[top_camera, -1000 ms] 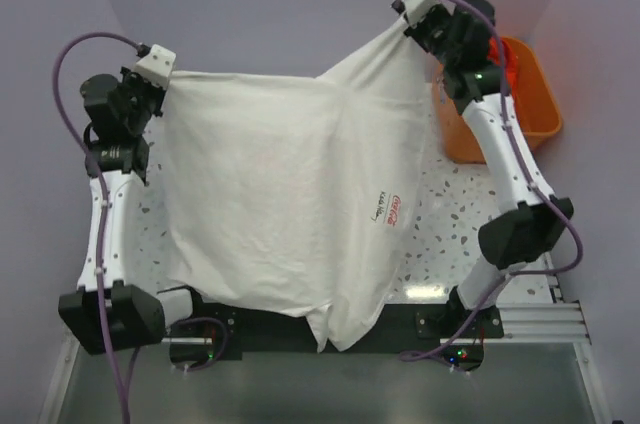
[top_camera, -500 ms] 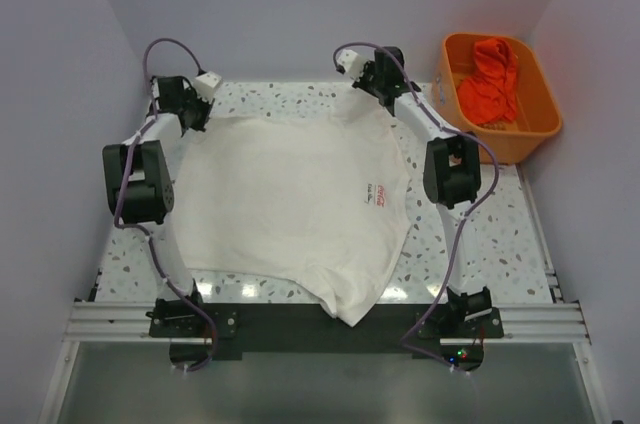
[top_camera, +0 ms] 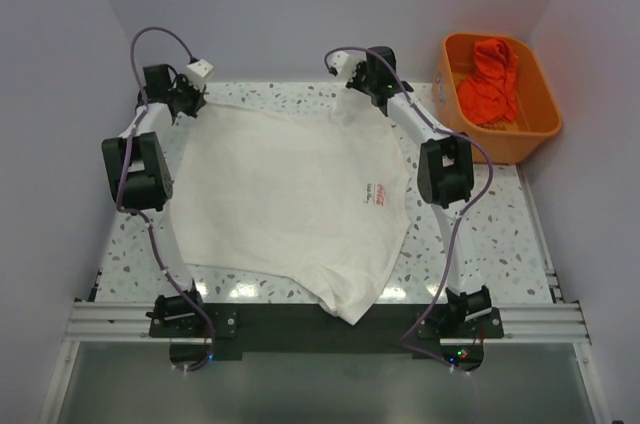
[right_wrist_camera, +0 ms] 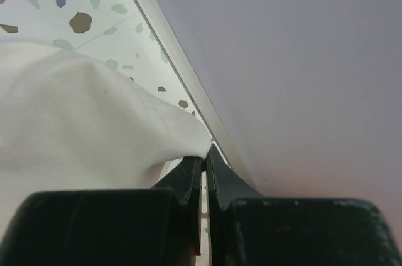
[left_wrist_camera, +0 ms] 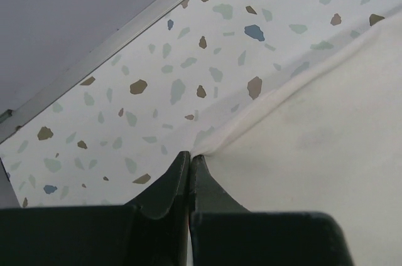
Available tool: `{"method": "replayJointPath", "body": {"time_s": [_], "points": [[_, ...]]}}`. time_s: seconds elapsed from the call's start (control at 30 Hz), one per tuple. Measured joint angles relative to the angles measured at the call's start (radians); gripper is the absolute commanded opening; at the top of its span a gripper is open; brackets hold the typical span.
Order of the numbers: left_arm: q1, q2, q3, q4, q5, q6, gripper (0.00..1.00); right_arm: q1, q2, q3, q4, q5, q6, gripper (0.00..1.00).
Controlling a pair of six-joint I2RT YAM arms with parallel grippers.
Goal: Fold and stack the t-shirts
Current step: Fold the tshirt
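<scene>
White red-printed cotton t-shirt [top_camera: 290,194]: lately aloft, now spread flat, ready for folding; my left gripper [left_wrist_camera: 190,160], right gripper [right_wrist_camera: 205,153] pinch far corners.

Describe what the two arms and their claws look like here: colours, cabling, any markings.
The left arm and right arm both have white links between chunky black joint housings. A purple cable loops along each. The left claw and right claw have dark, tapering fingers on a black block. No markings show; small lights glow at the right arm's base.
</scene>
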Motion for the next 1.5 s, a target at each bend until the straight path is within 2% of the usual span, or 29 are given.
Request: {"method": "replayJointPath", "body": {"time_s": [0.23, 0.43, 0.73, 0.9, 1.2, 1.33, 1.5], "points": [[0.053, 0.006, 0.032, -0.037, 0.161, 0.151, 0.0, 0.001, -0.155, -0.124, -0.118, -0.008, 0.06, 0.0], [0.095, 0.03, 0.079, -0.12, 0.299, 0.28, 0.03, 0.005, -0.299, -0.157, -0.255, -0.037, 0.128, 0.0], [0.141, 0.032, 0.081, -0.252, 0.441, 0.494, 0.03, 0.026, -0.442, -0.219, -0.406, -0.075, 0.201, 0.0], [0.18, 0.021, 0.069, -0.37, 0.506, 0.669, 0.0, 0.043, -0.527, -0.304, -0.482, -0.093, 0.238, 0.0], [0.245, 0.012, 0.072, -0.805, 0.526, 1.204, 0.0, 0.092, -0.751, -0.533, -0.562, -0.105, 0.312, 0.0], [0.252, 0.012, 0.071, -0.908, 0.502, 1.324, 0.0, 0.125, -0.842, -0.685, -0.561, -0.116, 0.338, 0.0], [0.252, 0.012, 0.039, -0.932, 0.467, 1.382, 0.0, 0.164, -0.863, -0.859, -0.559, -0.119, 0.351, 0.0]]}}
